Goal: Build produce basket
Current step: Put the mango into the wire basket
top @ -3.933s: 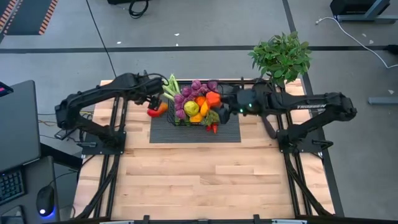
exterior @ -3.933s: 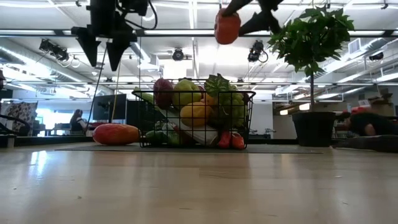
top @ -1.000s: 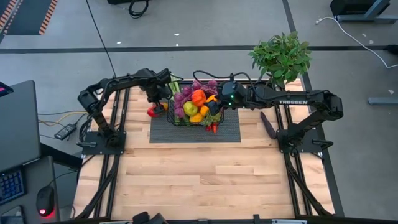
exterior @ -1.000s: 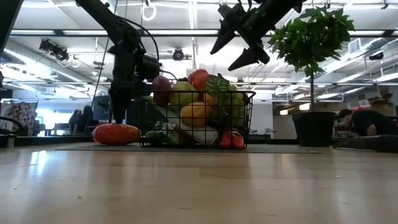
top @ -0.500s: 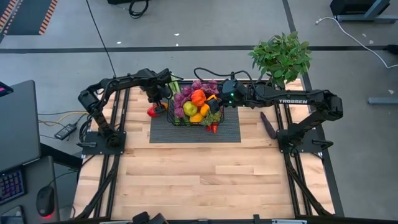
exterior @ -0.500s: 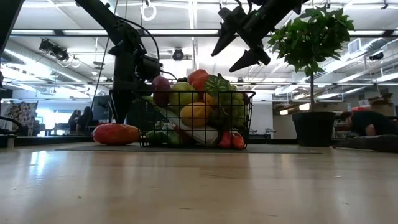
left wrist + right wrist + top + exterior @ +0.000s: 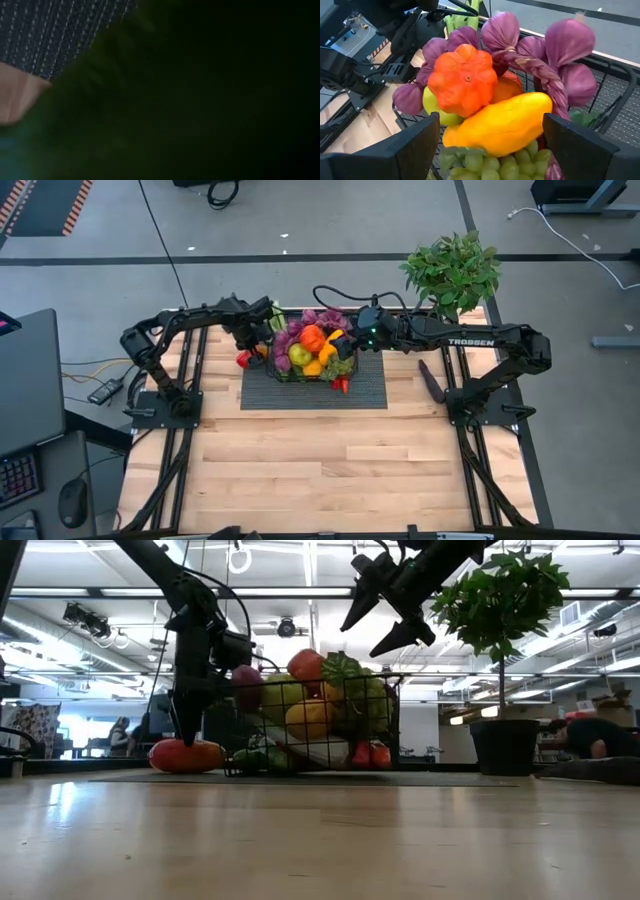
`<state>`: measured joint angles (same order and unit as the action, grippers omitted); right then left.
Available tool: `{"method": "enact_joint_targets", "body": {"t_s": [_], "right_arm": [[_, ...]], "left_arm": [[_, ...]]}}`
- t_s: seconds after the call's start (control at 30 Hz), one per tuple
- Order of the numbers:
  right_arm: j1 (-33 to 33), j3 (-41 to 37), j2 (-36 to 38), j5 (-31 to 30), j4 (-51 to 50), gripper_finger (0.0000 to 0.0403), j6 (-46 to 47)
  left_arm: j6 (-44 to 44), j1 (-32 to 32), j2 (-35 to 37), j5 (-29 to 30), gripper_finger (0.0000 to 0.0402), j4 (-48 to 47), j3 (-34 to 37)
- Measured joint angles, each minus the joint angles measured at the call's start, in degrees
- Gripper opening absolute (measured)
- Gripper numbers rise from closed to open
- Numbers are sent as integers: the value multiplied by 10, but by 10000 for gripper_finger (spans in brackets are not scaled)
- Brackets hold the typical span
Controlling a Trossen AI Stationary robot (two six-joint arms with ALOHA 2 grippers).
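High view first: found the basket [image 7: 296, 370] on a dark mat [image 7: 365, 395] at the far middle of the table [image 7: 330, 470], heaped with produce [image 7: 312, 350]. Noted the left gripper [image 7: 262, 338] right at the basket's end nearest the left arm, low beside the wire. Could not tell whether its fingers were apart, together or clamped on the wire, since the left wrist view gave only darkness and a strip of the mat's weave. Spotted a red fruit [image 7: 243, 361] lying just outside that same end of the basket, close under the left gripper. Placed the right gripper [image 7: 343, 345] above the basket's other half, raised clear of the heap, with its fingers [image 7: 417, 145] spread wide and nothing between them. Picked out from the right wrist view an orange pepper [image 7: 466, 80] on top of the basket's pile, a long yellow piece [image 7: 505, 122] just beside it, purple bulbs [image 7: 567, 42] on a braid behind, and green grapes [image 7: 490, 165] below. Read the basket in the low view as tilted, the rim sloping. Left a dark eggplant [image 7: 430, 382] lying on the table well apart from the basket, toward the right arm's base, and a potted plant [image 7: 452, 268] beyond the basket's far corner on that side.
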<state>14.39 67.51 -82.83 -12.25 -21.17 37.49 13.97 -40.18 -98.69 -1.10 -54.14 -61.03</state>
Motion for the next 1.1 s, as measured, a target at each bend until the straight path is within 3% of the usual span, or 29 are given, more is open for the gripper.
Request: {"method": "enact_joint_targets", "body": {"t_s": [0.13, 0.57, 0.77, 1.1], "right_arm": [[0, 0, 0, 1, 0, 355, 0], [0, 0, 0, 11, -1, 355, 5], [1, 0, 0, 16, -1, 355, 5], [2, 0, 0, 16, -1, 355, 3]], "left_arm": [[-3, 3, 9, 3, 360, 15, -2], [-14, 19, 10, 8, 185, 16, -2], [-13, 15, 8, -1, 174, -51, -31], [-12, 15, 6, 4, 174, -194, -154]]}}
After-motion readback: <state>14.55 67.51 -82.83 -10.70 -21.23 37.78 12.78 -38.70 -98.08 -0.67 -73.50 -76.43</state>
